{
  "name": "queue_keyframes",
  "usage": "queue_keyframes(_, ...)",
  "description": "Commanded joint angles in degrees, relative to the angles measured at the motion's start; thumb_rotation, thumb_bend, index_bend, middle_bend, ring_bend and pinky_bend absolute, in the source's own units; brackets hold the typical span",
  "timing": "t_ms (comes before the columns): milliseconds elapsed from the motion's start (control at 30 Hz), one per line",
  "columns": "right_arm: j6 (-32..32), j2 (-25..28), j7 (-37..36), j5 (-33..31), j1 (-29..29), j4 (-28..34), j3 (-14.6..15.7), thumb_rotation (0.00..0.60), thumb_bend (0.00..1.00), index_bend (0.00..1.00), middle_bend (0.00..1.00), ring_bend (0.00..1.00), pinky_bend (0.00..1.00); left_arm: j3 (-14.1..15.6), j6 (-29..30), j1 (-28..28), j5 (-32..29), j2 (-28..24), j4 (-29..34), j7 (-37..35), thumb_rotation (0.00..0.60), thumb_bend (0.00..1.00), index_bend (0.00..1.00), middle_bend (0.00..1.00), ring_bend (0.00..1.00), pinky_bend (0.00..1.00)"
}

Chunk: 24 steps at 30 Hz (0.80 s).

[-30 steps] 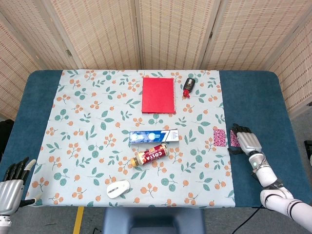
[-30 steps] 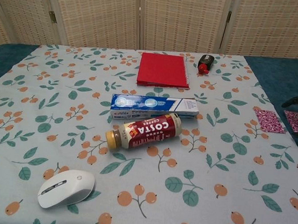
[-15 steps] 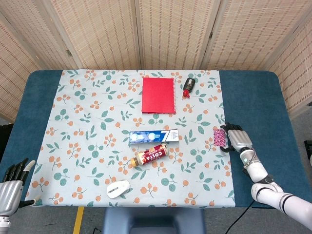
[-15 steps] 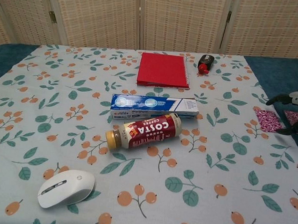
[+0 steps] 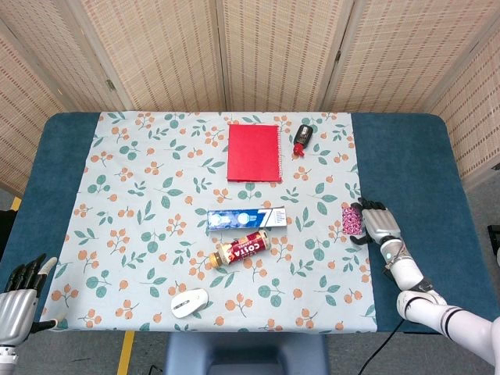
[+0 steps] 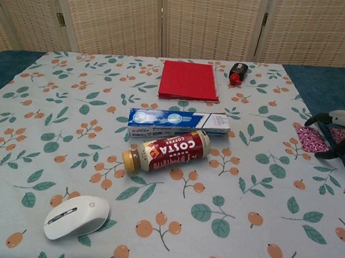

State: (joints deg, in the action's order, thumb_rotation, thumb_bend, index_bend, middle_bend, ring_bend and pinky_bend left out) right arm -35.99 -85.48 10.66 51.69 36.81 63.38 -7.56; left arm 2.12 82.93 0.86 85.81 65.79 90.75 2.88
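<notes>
Pink patterned packet (image 5: 351,220) beside right hand (image 5: 377,223), fingers spread, table's right edge

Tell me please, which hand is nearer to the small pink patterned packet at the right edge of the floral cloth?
The right hand. It is just beside the pink packet, fingertips at its edge. The left hand is at the table's opposite near corner, far from it.

Desk (image 5: 406,148) blue, covered mid-span by a floral cloth (image 5: 141,195). On the cloth: red notebook (image 5: 254,152) at far centre, small black bottle (image 5: 301,139) just beside it; toothpaste box (image 5: 246,219) mid-desk, coffee bottle (image 5: 243,250) lying just in front of it; white mouse (image 5: 190,301) near front edge; patterned packet (image 5: 351,219) at right cloth edge.
</notes>
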Motion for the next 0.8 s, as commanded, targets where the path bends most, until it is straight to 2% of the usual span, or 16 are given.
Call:
queue_keyframes(33, 0.18, -0.2, 0.22, -0.42, 0.24, -0.47, 0.1, 0.497, 0.34, 0.1, 0.04, 0.0, 0.0, -0.03, 0.01, -0.03, -0.1, -0.04, 0.04, 0.01, 0.6, 0.18, 0.06, 0.0, 0.04, 0.0)
queue_keyframes(200, 0.29, -0.49, 0.49, -0.82, 0.5, -1.03, 0.36, 0.496, 0.34, 0.12, 0.04, 0.0, 0.0, -0.08, 0.02, -0.03, -0.18, -0.13, 0.11, -0.04, 0.6, 0.18, 0.06, 0.0, 0.04, 0.0)
queue_keyframes(333, -0.05, -0.49, 0.48, -0.82, 0.42, -0.91, 0.54, 0.496, 0.34, 0.23, 0.04, 0.0, 0.0, -0.1, -0.05, 0.01, -0.18, -0.14, 0.09, -0.09, 0.6, 0.18, 0.06, 0.0, 0.04, 0.0)
queue_keyframes(433, -0.43, -0.35, 0.42, -0.79, 0.26, -0.66, 0.62, 0.494, 0.34, 0.28, 0.05, 0.0, 0.0, -0.1, -0.05, 0.03, -0.15, -0.11, 0.03, -0.19, 0.6, 0.18, 0.06, 0.0, 0.04, 0.0)
queue_keyframes(800, -3.82, 3.02, -2.42, 1.49, -1.55, 3.57, -0.11, 0.493, 0.34, 0.29, 0.05, 0.0, 0.0, -0.13, 0.09, -0.04, -0.13, -0.08, -0.18, -0.54, 0.6, 0.18, 0.06, 0.0, 0.04, 0.0)
